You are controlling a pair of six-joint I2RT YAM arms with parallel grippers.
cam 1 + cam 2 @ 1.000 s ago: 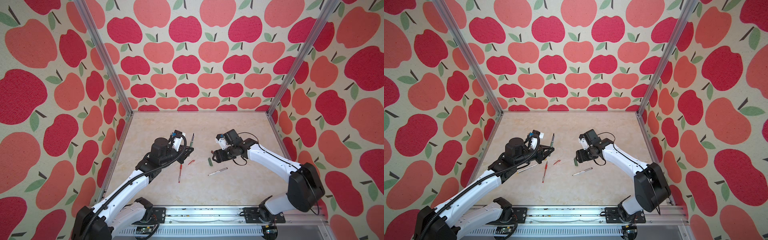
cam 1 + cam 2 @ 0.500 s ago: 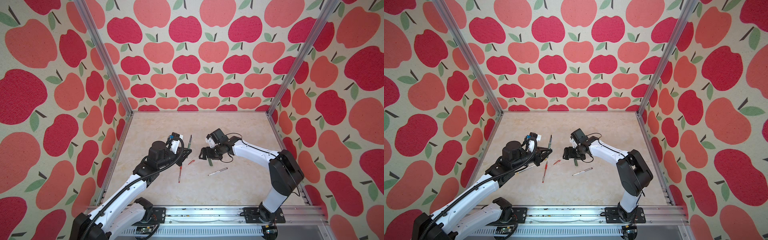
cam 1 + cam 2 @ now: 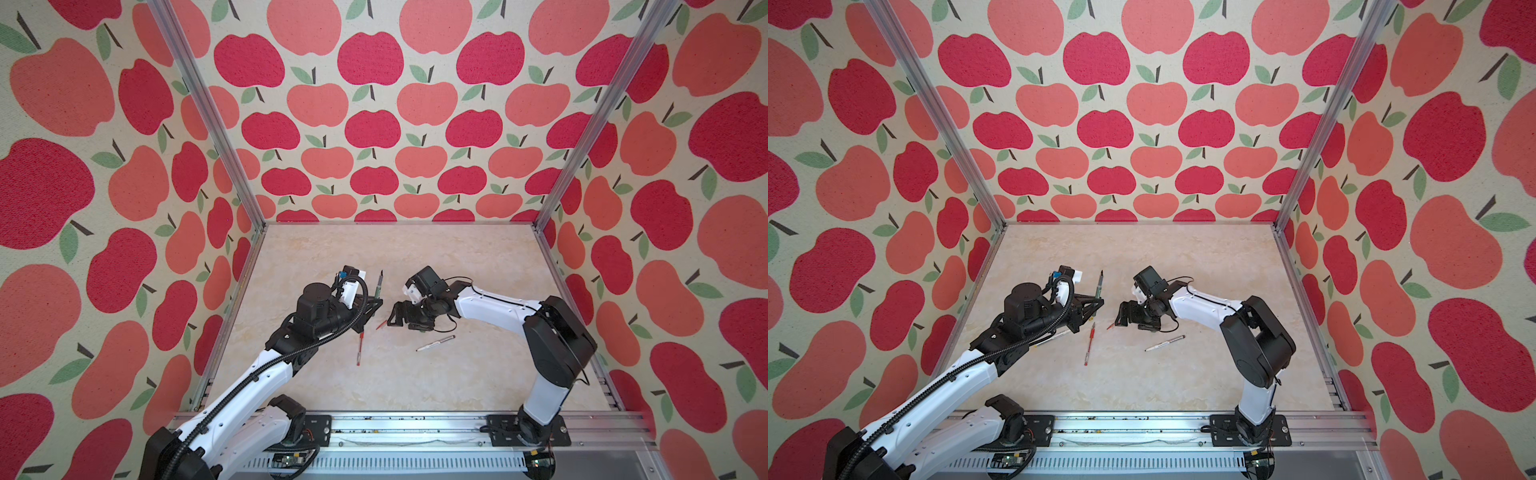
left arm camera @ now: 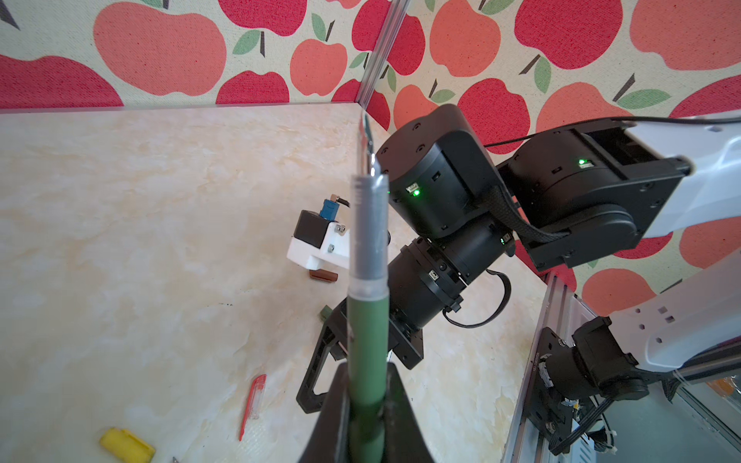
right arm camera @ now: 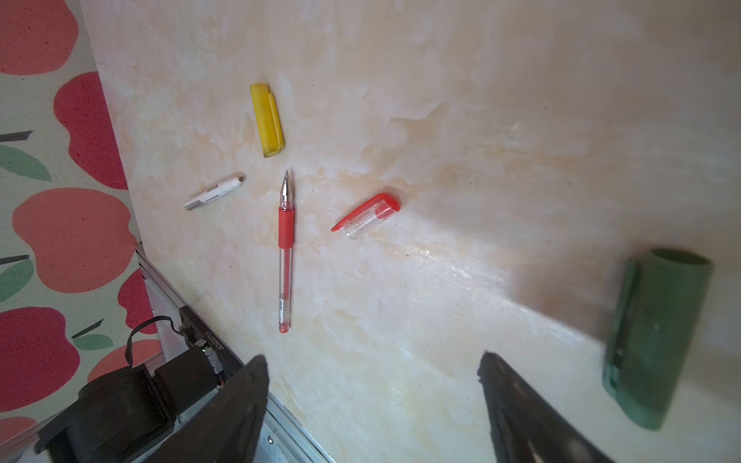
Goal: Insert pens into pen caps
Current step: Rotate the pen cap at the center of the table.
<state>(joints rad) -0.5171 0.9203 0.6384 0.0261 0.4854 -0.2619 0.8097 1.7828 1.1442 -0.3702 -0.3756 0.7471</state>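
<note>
Apple-printed walls close a pale marbled tabletop on three sides. Near its middle my left gripper is closed tight on the dark green pen, which stands nearly upright with the writing tip up. Just to the right of it my right gripper hangs low over the table, its fingers wide apart with nothing between them.

As I judge it, the step in hand is to take the dark green cap. It lies flat on the table just outside one finger, not in the gap. I should shift the gripper sideways until the cap sits between the fingers. Then I should turn the wrist so they close across its body, near the closed end. The open mouth must be left free for the pen. A centred, gentle grip is better, because the cap is round and may roll away.

Both top views hide this cap under the right wrist. Only the right wrist view shows its place beside the finger, and the left wrist view gives just a corner of it. The left wrist view alone shows the maroon-brown cap, on the far side of the right gripper. The yellow cap appears only in the wrist views. The red pen, the red cap and a white pen lie loose nearby.
</note>
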